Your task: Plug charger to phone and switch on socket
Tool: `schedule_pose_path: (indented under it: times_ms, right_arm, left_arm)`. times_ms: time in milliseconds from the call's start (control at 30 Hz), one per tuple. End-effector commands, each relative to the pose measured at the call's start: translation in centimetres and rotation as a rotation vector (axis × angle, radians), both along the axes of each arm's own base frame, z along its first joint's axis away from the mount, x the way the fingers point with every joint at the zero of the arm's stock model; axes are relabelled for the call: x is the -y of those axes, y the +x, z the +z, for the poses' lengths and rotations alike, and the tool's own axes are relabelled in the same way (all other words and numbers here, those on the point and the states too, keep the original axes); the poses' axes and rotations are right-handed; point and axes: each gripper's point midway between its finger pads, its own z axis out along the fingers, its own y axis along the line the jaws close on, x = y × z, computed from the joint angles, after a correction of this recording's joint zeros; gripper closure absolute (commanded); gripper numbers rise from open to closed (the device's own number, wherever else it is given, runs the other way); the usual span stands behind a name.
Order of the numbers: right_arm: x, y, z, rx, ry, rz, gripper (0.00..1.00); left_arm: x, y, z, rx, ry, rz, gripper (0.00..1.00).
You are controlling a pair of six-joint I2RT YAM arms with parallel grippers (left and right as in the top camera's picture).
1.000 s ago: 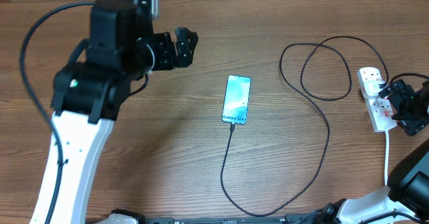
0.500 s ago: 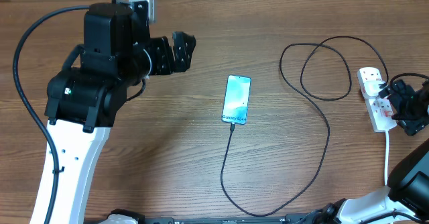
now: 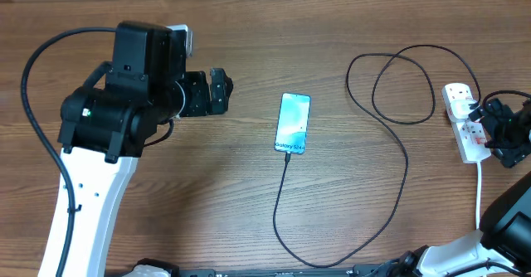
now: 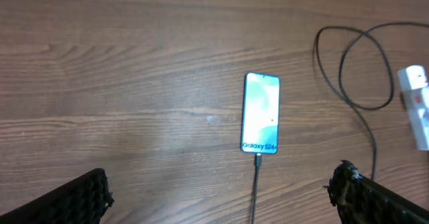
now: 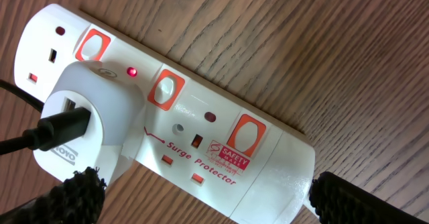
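White socket (image 5: 167, 117) lies just under the empty, wide-spread right gripper (image 5: 218, 196); its red lamp (image 5: 132, 71) glows, so switching looks done. Charger (image 4: 255, 184) meets phone (image 4: 261, 113) ahead of the open, empty left gripper (image 4: 224, 197); next, retreat cleanly.

The left arm (image 3: 124, 103), upper left in the overhead frame, is blocky matte-black housings on a glossy white lower link (image 3: 83, 202), with a thick black cable (image 3: 27, 78) and a small pale camera box (image 3: 182, 38). The left gripper (image 3: 224, 89) is black, and its fingertip pads (image 4: 74, 200) are rough and foam-like.
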Motion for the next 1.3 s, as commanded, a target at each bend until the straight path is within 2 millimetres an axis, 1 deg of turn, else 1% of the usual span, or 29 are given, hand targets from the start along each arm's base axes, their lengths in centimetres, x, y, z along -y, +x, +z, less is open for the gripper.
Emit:
schedule_pose_path:
  times_ms: [0,200,400,533,633,767,1033,1167,1267]
  right_arm:
    - [0.1,-0.1,0.7,0.015,-0.013,0.004,0.00]
    - [0.1,-0.1,0.7,0.015,-0.013,0.004,0.00]
    - [0.0,-0.1,0.7,0.016,-0.013,0.004,0.00]
    - [0.1,-0.1,0.7,0.015,-0.013,0.004,0.00]
    - [0.1,-0.1,0.7,0.015,-0.013,0.004,0.00]
    - [0.1,-0.1,0.7,0.015,-0.013,0.004,0.00]
    - [0.1,-0.1,0.7,0.015,-0.013,0.004,0.00]
    - [0.1,-0.1,0.7,0.015,-0.013,0.004,0.00]
    - [0.1,-0.1,0.7,0.015,-0.013,0.004,0.00]
  left_arm:
    - [-0.3,-0.1,-1.6,-0.009,0.032,-0.011,0.00]
    - [-0.3,-0.2,-5.1,-0.010,0.033,-0.011,0.00]
    - [-0.7,-1.3,-8.7,0.009,0.032,-0.015,0.00]
    - [-0.6,-1.3,-10.2,0.059,0.037,-0.042,0.00]
    - [0.0,-0.7,-10.8,0.122,0.023,-0.083,0.00]
    - [1.8,-0.4,-11.4,0.216,-0.005,-0.213,0.00]
    - [4.6,-1.6,-13.2,0.350,-0.020,-0.484,0.00]
    - [5.5,-2.4,-13.7,0.406,-0.022,-0.587,0.00]
    - [5.7,-3.0,-14.0,0.422,-0.023,-0.622,0.00]
